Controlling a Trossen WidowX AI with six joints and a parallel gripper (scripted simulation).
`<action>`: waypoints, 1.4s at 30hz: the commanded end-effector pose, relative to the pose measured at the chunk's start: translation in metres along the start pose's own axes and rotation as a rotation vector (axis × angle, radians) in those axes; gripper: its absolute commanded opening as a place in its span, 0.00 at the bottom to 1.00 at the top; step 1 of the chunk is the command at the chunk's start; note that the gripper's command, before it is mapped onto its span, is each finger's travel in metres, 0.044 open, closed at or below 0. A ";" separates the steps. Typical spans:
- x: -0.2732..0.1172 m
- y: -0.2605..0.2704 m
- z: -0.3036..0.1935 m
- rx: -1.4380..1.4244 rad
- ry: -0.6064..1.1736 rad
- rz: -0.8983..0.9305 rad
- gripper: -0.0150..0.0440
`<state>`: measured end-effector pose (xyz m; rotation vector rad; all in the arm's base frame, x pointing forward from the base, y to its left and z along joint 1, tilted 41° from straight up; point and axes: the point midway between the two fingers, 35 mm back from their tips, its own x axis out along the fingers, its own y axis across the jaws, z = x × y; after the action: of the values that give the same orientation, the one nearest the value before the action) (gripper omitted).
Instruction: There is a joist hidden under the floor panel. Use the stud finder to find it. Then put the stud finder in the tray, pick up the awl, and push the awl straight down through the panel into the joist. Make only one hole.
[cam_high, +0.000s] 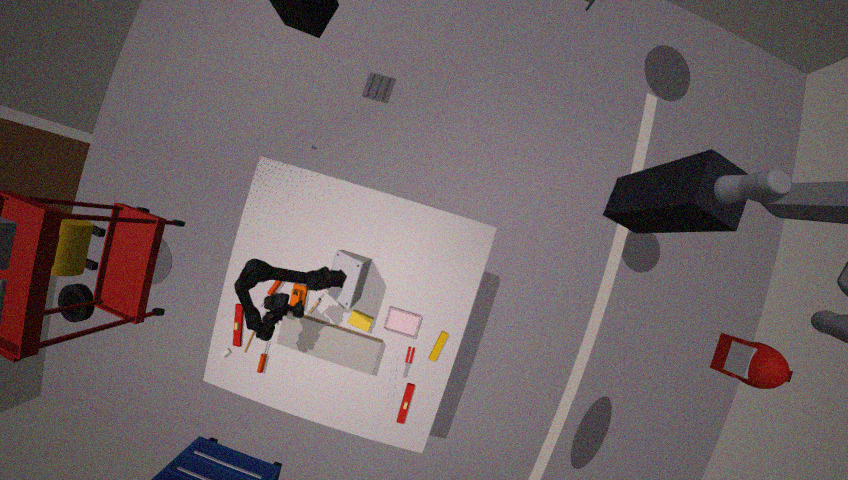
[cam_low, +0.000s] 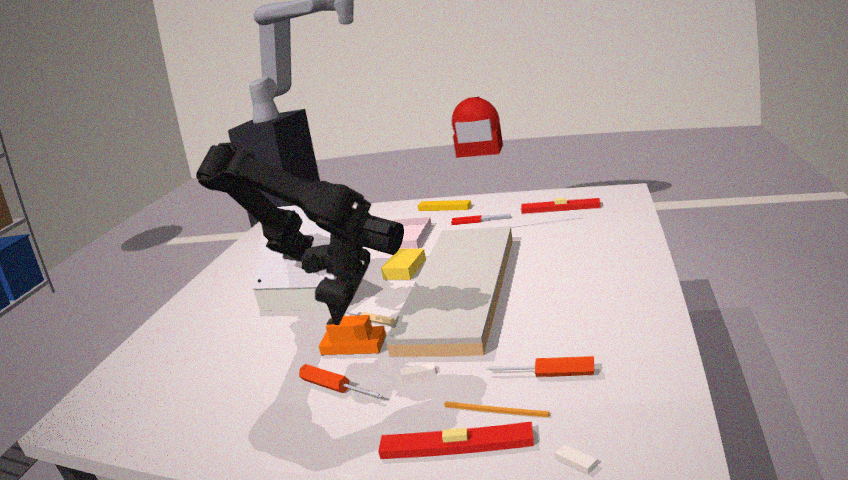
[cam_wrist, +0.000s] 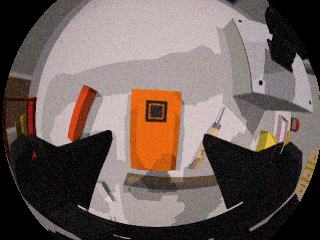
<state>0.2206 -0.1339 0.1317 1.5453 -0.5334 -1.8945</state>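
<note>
Blocky orange stud finder (cam_high: 298, 293) (cam_low: 352, 336) (cam_wrist: 156, 137) beneath open black tool (cam_high: 295, 309) (cam_low: 336, 318) (cam_wrist: 158, 138).

The end effector (cam_wrist: 158, 138) stands wide open, its dark fingers at eight and four o'clock, and the orange stud finder (cam_wrist: 156, 142), with a dark square mark on its upper part, lies on the pale surface (cam_wrist: 125, 40) in the gap seen between them. An orange-red handle (cam_wrist: 81, 114) lies at ten o'clock from it, the awl (cam_wrist: 210, 134) slants at about three o'clock, and the floor panel (cam_wrist: 135, 197) is at six. Out at two o'clock sits a pale grey box (cam_wrist: 250, 65), with a yellow block (cam_wrist: 266, 141) below it.
</note>
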 end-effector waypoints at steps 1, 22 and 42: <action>0.000 0.000 0.000 0.008 -0.014 0.004 1.00; 0.023 0.002 -0.004 0.008 -0.014 0.004 1.00; 0.049 0.003 -0.010 0.009 -0.015 0.007 0.91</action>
<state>0.2260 -0.1670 0.1007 1.5501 -0.5598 -1.8947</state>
